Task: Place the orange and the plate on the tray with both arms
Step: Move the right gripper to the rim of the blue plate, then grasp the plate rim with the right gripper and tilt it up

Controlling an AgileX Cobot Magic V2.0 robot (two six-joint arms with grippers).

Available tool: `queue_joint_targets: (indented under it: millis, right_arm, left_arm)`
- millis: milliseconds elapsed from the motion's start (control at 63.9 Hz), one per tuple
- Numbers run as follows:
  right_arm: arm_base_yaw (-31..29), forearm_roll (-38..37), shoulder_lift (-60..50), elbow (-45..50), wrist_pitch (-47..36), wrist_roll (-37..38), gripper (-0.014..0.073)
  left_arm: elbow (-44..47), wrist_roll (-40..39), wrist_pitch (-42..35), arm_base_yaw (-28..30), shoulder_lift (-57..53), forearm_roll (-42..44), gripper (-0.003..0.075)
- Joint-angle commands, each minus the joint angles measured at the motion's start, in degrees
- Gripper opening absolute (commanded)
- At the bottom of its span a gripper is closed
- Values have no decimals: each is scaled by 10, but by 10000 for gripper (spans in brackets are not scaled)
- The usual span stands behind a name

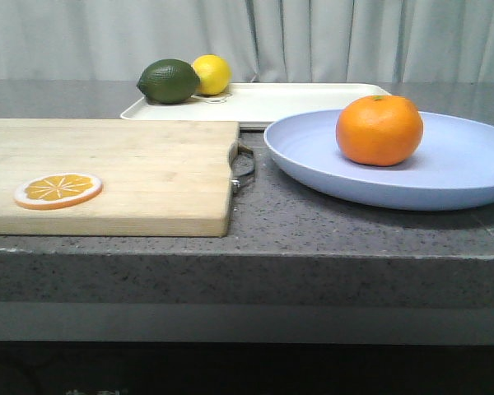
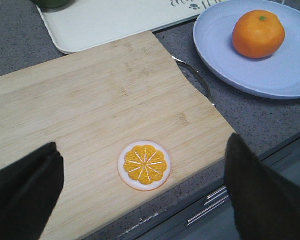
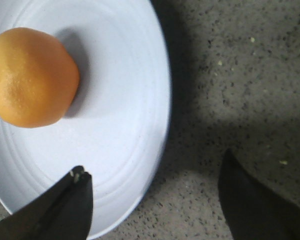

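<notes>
The whole orange (image 1: pixel 379 130) sits on the lavender-blue plate (image 1: pixel 461 164) at the right of the counter; both show in the left wrist view, the orange (image 2: pixel 258 33) on the plate (image 2: pixel 290 75). The cream tray (image 1: pixel 296 100) lies behind, its corner also in the left wrist view (image 2: pixel 105 22). My left gripper (image 2: pixel 142 172) is open and empty above the cutting board. My right gripper (image 3: pixel 155 172) is open and empty, its jaws astride the plate's rim (image 3: pixel 162 125), one finger over the plate, the orange (image 3: pixel 32 77) beyond. Neither gripper shows in the front view.
A wooden cutting board (image 1: pixel 107 173) with a metal handle (image 1: pixel 245 164) lies at the left, bearing a flat orange slice (image 1: pixel 58 190), seen also from the left wrist (image 2: pixel 144 165). A dark green fruit (image 1: pixel 169 81) and a yellow lemon (image 1: pixel 212 74) sit on the tray's left end.
</notes>
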Motion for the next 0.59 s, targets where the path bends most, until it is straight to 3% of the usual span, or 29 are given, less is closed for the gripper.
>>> queue_joint_targets:
  millis: [0, 266, 579]
  right_arm:
    - [11, 35, -4, -19, -16, -8, 459]
    - [27, 58, 18, -19, -48, -8, 437]
    - [27, 83, 50, -19, -41, -8, 351]
  left_arm:
    - [-16, -5, -43, 2, -3, 0, 631]
    - [-16, -5, -44, 2, -3, 0, 631]
    - [-16, -5, -44, 2, -3, 0, 631]
